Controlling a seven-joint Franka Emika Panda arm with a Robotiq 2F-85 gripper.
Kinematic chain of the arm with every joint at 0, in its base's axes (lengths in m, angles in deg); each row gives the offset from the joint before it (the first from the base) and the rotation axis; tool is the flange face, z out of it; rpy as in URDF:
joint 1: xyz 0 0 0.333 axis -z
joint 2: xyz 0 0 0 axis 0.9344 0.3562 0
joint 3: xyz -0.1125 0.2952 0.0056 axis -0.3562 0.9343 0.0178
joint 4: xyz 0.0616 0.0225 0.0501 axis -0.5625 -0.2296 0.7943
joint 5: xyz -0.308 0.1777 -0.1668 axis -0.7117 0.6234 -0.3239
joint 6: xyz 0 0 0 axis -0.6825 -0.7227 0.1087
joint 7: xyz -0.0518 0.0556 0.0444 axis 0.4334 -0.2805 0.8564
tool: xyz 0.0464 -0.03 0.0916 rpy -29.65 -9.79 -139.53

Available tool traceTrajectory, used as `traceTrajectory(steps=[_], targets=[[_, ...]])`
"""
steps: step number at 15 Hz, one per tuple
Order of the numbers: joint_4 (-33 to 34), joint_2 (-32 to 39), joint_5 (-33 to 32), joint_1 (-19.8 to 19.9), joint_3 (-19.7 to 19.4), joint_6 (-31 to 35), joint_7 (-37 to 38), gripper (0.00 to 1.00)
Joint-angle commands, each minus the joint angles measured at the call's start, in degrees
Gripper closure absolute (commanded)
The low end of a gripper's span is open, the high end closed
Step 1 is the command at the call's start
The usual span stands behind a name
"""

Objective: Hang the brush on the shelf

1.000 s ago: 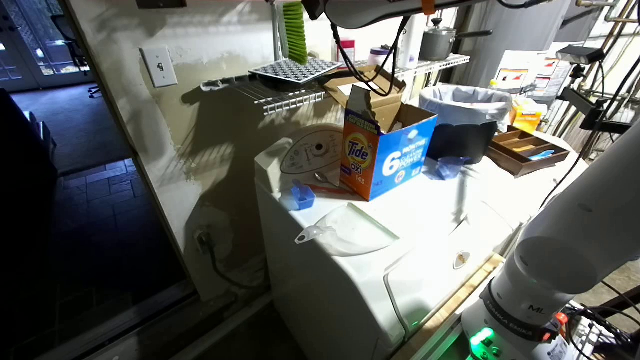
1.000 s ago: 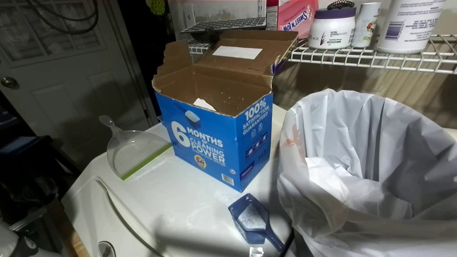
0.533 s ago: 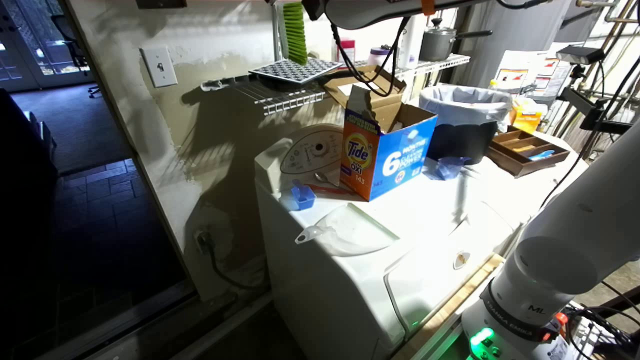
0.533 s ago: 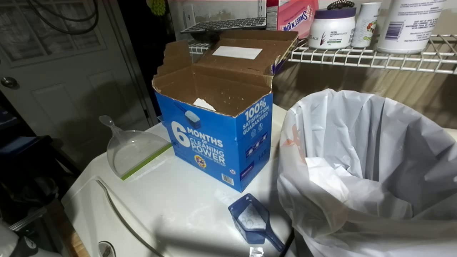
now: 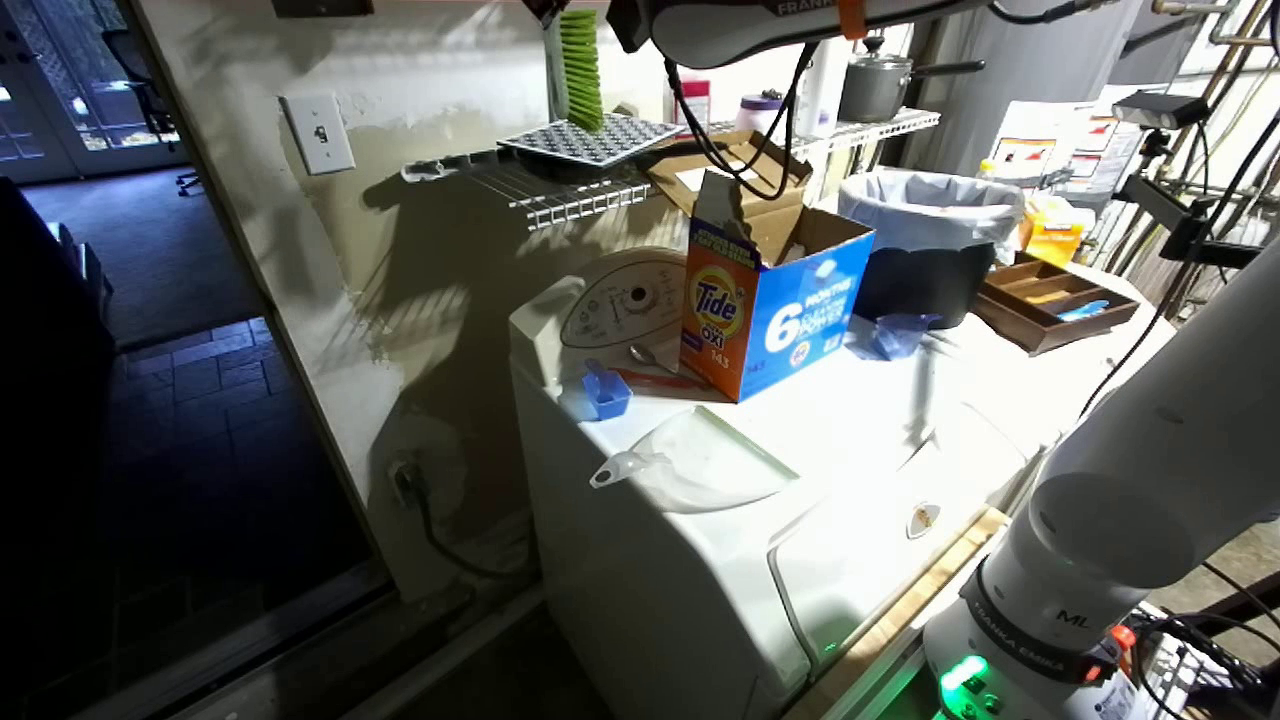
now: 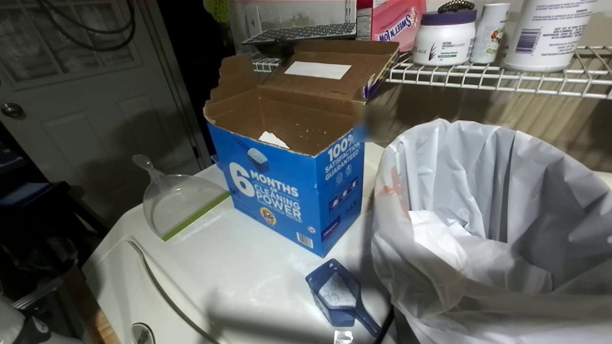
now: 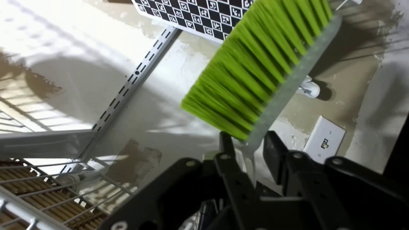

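The brush (image 5: 581, 70) has lime-green bristles and hangs bristle end down over the shelf. It fills the upper middle of the wrist view (image 7: 262, 64), and its tip shows in an exterior view (image 6: 219, 8). My gripper (image 7: 245, 136) is opening around the brush's clear handle just behind the bristles; the handle's end is hidden. The wire shelf (image 5: 582, 206) runs along the wall below the brush and also shows in an exterior view (image 6: 502, 86). In the wrist view, shelf wires (image 7: 48, 191) and a slotted upright post (image 7: 137, 73) lie left of the gripper.
A checkered board (image 5: 600, 142) lies on the shelf under the bristles. An open detergent box (image 5: 765, 300) stands on the white washer (image 5: 620, 560), its flap near the shelf. A lined bin (image 5: 930, 210), dustpan (image 5: 710, 460) and jar (image 6: 444, 38) are nearby.
In the exterior views the arm has lowered slightly. The brush has moved a little with it, slightly left and down in one picture, right in the other.
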Motion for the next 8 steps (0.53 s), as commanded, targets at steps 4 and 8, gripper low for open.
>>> traceTrajectory(steps=[4,8], targets=[[-0.88,0.53,-2.31,-0.71,-1.47,-0.44,2.68,0.16],[-0.88,-0.59,-3.43,-0.54,-1.54,-0.10,3.84,0.00]])
